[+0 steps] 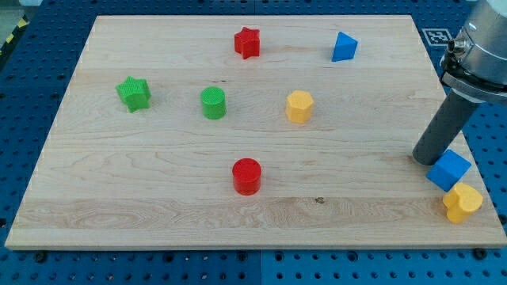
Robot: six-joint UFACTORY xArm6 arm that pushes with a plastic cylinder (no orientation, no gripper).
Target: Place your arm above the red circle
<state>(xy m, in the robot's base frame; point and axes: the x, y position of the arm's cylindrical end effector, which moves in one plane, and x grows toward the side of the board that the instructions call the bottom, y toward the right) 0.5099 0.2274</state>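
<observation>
The red circle stands on the wooden board, low and a little left of centre. My tip rests on the board near the view's right edge, far to the right of the red circle and slightly higher in the view. The tip sits just left of and above a blue cube, close to touching it. A yellow block lies just below the blue cube at the board's right edge.
A red star and a blue triangular block lie near the top. A green star, a green circle and a yellow hexagon form a row across the middle.
</observation>
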